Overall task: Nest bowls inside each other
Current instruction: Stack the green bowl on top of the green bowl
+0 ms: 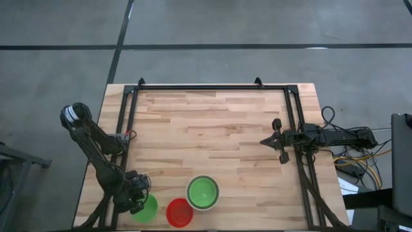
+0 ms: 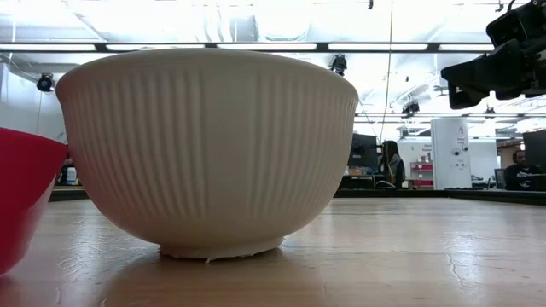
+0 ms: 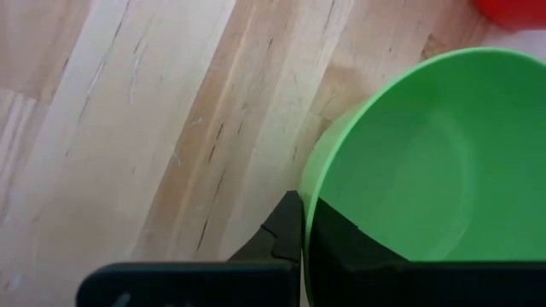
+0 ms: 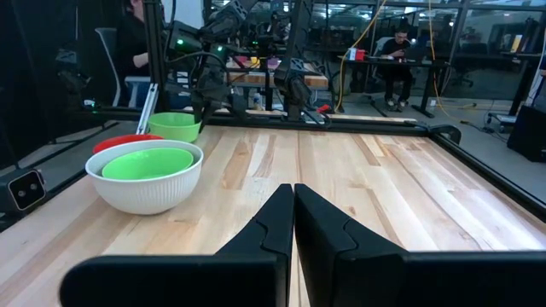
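In the high view the wooden worktop (image 1: 212, 129) carries all the bowls along its lower edge. At the lower left of the frame the left gripper (image 1: 137, 196) is clenched on the rim of a green bowl (image 1: 147, 208). The left wrist view shows this grip from close: one dark finger (image 3: 286, 230) lies outside the wall of this green bowl (image 3: 426, 162) and the other one inside, so the rim is pinched between them. Whether the bowl rests on the wood or is lifted a little, I cannot tell.

Just to the right of it, in the high view, stands the red bowl (image 1: 179, 212), and next to that, at the lower centre, the white bowl (image 1: 203, 193) with a second green bowl (image 1: 203, 191) sitting inside it. The right wrist view shows the same nested pair at the left of its frame, the ribbed white bowl (image 4: 145, 181) with the green one inside, and the red bowl (image 4: 119, 141) behind it. In the low view the white bowl (image 2: 205, 149) fills most of the picture and the red bowl (image 2: 21, 196) shows at the left edge.

The right gripper (image 1: 277, 139) is at the right of the worktop in the high view, well apart from the bowls. Its fingers (image 4: 269, 226) are pressed together and grasp nothing.
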You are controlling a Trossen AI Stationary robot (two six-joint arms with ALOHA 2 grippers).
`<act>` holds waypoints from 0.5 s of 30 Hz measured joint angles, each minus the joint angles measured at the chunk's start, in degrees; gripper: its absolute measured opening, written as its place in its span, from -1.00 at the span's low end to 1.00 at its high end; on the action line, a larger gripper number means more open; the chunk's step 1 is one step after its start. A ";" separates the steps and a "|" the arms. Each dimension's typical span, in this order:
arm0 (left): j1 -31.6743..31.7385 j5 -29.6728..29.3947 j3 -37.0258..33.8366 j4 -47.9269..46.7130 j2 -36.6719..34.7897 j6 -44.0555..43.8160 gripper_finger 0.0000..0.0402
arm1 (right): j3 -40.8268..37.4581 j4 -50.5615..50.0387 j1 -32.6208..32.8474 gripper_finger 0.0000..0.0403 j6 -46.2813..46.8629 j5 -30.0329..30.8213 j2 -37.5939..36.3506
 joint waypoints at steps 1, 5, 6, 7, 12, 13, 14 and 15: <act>0.00 -0.08 0.00 0.00 -0.25 0.00 -0.98 | 0.00 0.00 -0.01 -0.96 0.00 0.00 0.01; 0.00 -0.51 0.00 -0.37 -1.63 0.00 -0.98 | 0.02 0.00 0.01 -0.96 -0.01 0.00 -0.01; 0.00 -0.72 0.00 -0.47 -2.03 0.00 -0.98 | 0.00 0.00 0.00 -0.96 0.00 0.01 0.00; 0.00 -1.06 0.00 -0.75 -2.46 0.00 -0.98 | 0.01 0.00 0.00 -0.96 -0.01 0.00 0.00; 0.00 -3.51 0.01 -2.29 -5.68 0.16 -0.98 | 0.00 -0.02 0.01 -0.96 -0.01 0.00 0.01; 0.00 -4.08 0.02 -2.64 -6.47 0.39 -0.98 | 0.01 0.00 -0.01 -0.96 -0.01 0.01 0.00; 0.00 -4.63 0.02 -3.09 -7.21 0.52 -0.98 | 0.02 0.00 -0.01 -0.96 -0.01 0.00 0.01; 0.00 -5.26 0.02 -3.51 -7.94 0.52 -0.98 | 0.02 0.00 0.01 -0.96 -0.01 0.02 0.01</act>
